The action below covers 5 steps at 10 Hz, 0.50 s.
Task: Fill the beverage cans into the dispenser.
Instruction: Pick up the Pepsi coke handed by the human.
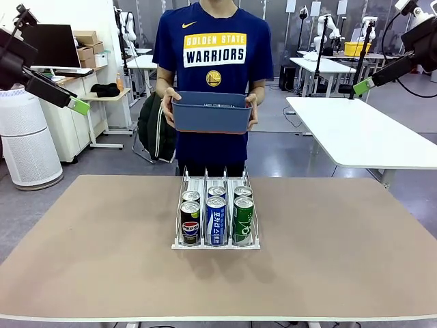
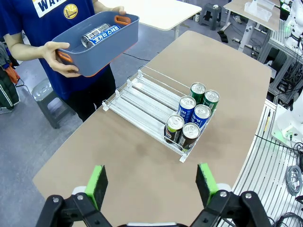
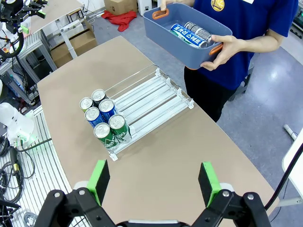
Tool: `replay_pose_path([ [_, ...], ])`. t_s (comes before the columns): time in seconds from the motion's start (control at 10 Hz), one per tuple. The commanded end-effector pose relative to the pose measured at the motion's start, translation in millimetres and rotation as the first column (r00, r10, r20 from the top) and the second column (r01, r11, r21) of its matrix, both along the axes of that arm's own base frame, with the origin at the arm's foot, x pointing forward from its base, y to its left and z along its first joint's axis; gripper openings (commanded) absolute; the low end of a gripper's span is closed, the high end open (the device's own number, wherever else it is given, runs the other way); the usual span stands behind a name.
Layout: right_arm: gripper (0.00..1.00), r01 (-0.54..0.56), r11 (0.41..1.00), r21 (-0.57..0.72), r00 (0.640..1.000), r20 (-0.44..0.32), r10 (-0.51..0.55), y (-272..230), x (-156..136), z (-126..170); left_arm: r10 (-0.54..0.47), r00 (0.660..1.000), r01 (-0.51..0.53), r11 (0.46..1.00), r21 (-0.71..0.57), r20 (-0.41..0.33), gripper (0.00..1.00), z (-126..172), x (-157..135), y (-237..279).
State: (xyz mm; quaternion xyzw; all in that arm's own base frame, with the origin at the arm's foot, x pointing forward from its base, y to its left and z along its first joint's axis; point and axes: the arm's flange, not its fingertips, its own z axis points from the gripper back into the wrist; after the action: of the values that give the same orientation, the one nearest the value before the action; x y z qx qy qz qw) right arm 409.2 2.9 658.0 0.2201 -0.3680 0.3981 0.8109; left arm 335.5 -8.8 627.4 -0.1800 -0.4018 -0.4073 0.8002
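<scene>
The white wire dispenser [image 1: 216, 240] stands mid-table with several beverage cans at its near end, two deep in each lane: black [image 1: 190, 223], blue-and-white [image 1: 216, 221] and green [image 1: 243, 220] in front. Its far lane sections [image 2: 142, 98] [image 3: 151, 94] are bare. Across the table a person holds a blue-grey bin [image 1: 212, 116] [image 2: 104, 49] [image 3: 173, 45] above the far edge, with more cans [image 2: 101, 33] [image 3: 190, 33] lying in it. My left gripper [image 1: 77, 104] [image 2: 152, 184] hangs high at the left, open. My right gripper [image 1: 364, 87] [image 3: 154, 181] hangs high at the right, open. Both hold nothing.
The brown tabletop [image 1: 328, 260] has free room on both sides of the rack. A white table [image 1: 362, 133] stands behind at the right, and a white air purifier [image 1: 27, 143] at the left. The person's hands [image 2: 59, 59] grip the bin's ends.
</scene>
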Motion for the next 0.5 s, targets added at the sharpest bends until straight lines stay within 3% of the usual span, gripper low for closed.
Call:
replay_pose_path([
  [0.0,1.0,-0.03,0.999,0.016,1.0,0.006,0.029,-0.4,3.1,-2.3,0.002,1.0,-0.002,1.0,-0.007,-0.002,1.0,-0.6,-1.5,1.1],
  [0.4,1.0,-0.03,0.999,0.016,1.0,0.006,0.029,-0.4,3.1,-2.3,0.002,1.0,-0.002,1.0,-0.007,-0.002,1.0,-0.6,-1.5,1.1],
])
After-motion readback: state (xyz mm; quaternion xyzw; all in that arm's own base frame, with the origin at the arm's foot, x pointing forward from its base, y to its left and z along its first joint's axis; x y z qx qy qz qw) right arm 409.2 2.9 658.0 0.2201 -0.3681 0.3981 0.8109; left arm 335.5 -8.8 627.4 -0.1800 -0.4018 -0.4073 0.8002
